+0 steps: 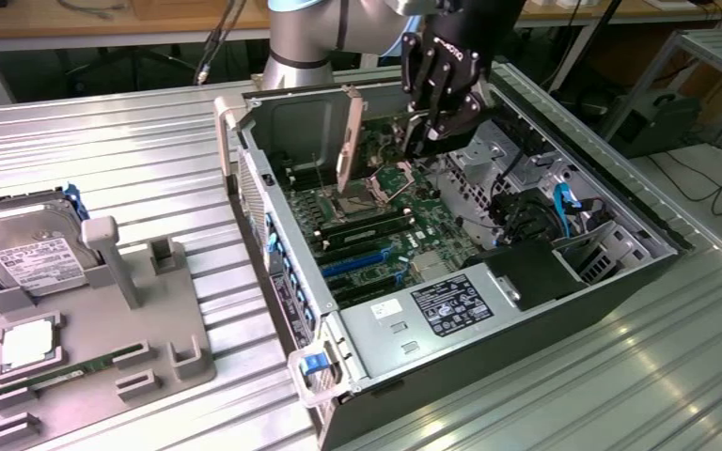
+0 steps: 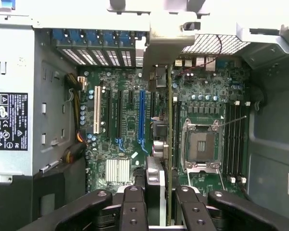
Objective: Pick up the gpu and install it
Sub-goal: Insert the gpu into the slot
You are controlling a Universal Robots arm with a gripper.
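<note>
I saw the gripper [image 1: 434, 130] clamped on the graphics card [image 2: 169, 120], holding it on edge inside the open computer case [image 1: 525, 376], over the motherboard [image 1: 431, 225]; from the wrist view the card ran edge-on out from between the fingers [image 2: 133, 211], lying between the long blue slot [image 2: 142, 115] and the processor socket [image 2: 201, 147]; whether it touched the board I could not tell; the hard drive [image 1: 35, 249] sat well apart, at the exterior view's left.
</note>
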